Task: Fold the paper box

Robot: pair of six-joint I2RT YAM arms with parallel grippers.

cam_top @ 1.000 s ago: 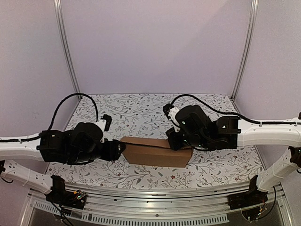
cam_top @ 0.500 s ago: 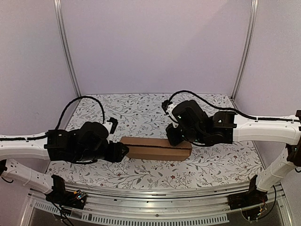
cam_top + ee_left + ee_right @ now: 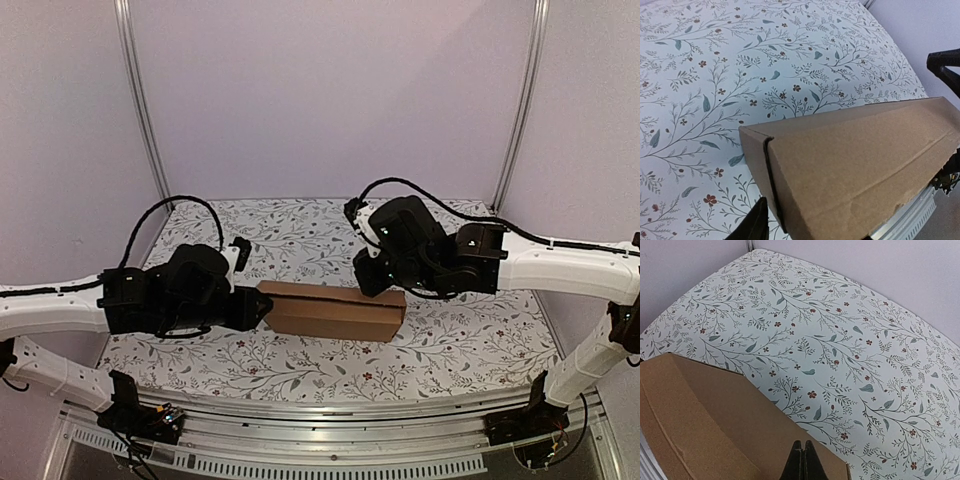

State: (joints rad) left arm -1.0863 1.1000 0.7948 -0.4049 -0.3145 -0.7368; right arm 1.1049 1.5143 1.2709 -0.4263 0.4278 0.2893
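- The table (image 3: 300,230), covered in a leafy print, carries the paper box on its near half. I judge that this keeps the work within reach of both arms.
- The paper box (image 3: 335,315) lies flat with its long side across the table. It is plain brown and already shaped into a shallow closed form, so the folding looks nearly done and only the closing is left.
- The right arm (image 3: 560,270) reaches in from the box's right side, with its wrist over the box's far right part. From there it can bear down on the top.
- The left arm (image 3: 60,315) comes in low from the box's left, roughly in line with the box's long axis. That approach suits pushing against an end.
- The right gripper (image 3: 803,445) has its fingers pressed together and holds nothing. Its tip is above the box's top panel near the right rear edge.
- The left gripper (image 3: 258,308) is at the box's left end, likely bracing it.
- Only one dark finger (image 3: 756,227) shows, just beside the lower corner of the end face. I cannot tell whether these fingers are spread or clamped on the card.
- A dark seam (image 3: 771,175) runs down the box's left end, which suggests that the flap there may not be fully seated.
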